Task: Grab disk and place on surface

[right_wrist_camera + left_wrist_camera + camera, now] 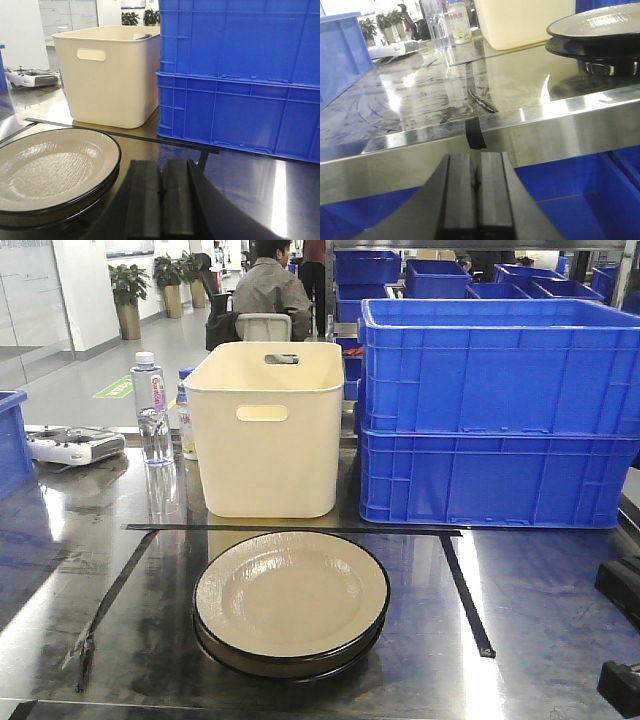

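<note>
Two stacked cream plates (pixel 291 602) with black rims sit on the dark glossy surface (pixel 540 610), inside its black tape outline (pixel 465 595), just in front of the cream plastic bin (pixel 266 428). Stacked blue crates (pixel 495 410) stand beside the bin. Both the left gripper (pixel 476 187) and right gripper (pixel 161 195) have fingers pressed together, holding nothing.

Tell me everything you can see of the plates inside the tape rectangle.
The plates are a stack of round, cream-faced dishes with thin black rims and dark undersides, glossy like glazed ceramic or enamel. At least two show, nested and level, face up and empty. They rest on the dark reflective tabletop inside the black tape outline, in front of the cream bin. Neither gripper touches them.
</note>
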`<state>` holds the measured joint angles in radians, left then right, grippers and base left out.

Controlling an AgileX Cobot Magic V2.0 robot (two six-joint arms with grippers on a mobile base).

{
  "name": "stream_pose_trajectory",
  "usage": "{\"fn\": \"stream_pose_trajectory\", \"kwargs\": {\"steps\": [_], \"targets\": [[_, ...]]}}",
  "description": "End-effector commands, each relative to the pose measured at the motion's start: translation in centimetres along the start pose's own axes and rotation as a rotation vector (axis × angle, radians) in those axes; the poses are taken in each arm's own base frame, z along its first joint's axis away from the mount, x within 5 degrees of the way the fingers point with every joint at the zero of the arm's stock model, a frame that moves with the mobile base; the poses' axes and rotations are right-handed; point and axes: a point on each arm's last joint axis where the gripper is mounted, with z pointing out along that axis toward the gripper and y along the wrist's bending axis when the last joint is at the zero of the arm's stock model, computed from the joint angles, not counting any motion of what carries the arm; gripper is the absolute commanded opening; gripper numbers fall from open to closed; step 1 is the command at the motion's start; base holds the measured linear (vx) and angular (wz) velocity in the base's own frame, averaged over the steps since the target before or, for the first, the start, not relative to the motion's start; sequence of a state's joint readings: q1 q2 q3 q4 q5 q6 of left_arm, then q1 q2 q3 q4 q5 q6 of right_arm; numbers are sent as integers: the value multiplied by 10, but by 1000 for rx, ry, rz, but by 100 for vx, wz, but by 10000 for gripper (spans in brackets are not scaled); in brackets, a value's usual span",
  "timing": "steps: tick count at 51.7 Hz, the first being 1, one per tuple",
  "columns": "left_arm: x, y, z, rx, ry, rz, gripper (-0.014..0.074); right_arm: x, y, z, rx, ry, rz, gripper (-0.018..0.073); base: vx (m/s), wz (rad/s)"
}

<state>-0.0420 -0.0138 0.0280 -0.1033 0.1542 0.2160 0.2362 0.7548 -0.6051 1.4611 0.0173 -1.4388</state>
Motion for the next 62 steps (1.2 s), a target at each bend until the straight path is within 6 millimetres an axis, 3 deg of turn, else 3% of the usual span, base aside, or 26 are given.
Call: {"fn": "stream_pose_trajectory", "kwargs": {"steps": [1, 40, 47, 53, 62], "targets": [[-4, 1, 0, -18, -81, -13, -5, -12, -1, -2, 13, -38, 2, -9, 0, 0], [-4, 1, 0, -17, -76, -13, -5, -11, 2, -2, -20, -32, -12, -9, 0, 0], [-4, 1, 0, -17, -76, -13, -5, -5, 8, -3, -91, 33, -144, -9, 0, 0], [-4, 1, 0, -17, -76, -13, -5, 0, 4, -3, -42, 92, -52, -9, 0, 0], [-4, 1, 0, -17, -76, -13, -5, 4, -4, -10, 40, 80, -52, -9, 0, 0]]}}
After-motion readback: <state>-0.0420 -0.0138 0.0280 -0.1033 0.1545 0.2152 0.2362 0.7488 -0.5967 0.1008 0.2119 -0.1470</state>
